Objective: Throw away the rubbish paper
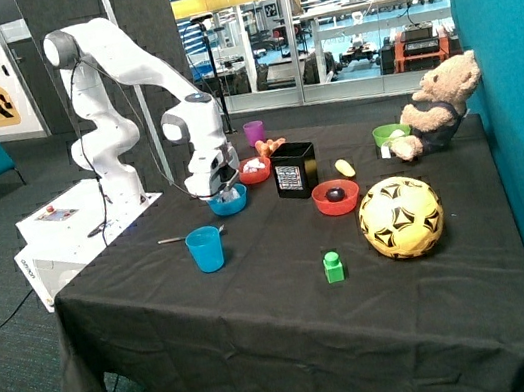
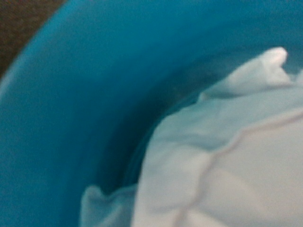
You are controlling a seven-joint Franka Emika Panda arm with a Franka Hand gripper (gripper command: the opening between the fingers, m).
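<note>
Black-draped table point(image 1: 265, 327) with bowls, blue cup point(image 1: 205, 249), black box point(image 1: 294, 169), football point(image 1: 401, 217), green block point(image 1: 333, 267).

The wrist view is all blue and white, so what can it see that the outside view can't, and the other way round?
Only the wrist view shows close up the rubbish paper, a crumpled white wad lying inside the blue bowl. Only the outside view shows the gripper down at that bowl, plus the black box, the blue cup, the yellow ball and the teddy bear. Both show the blue bowl.
</note>
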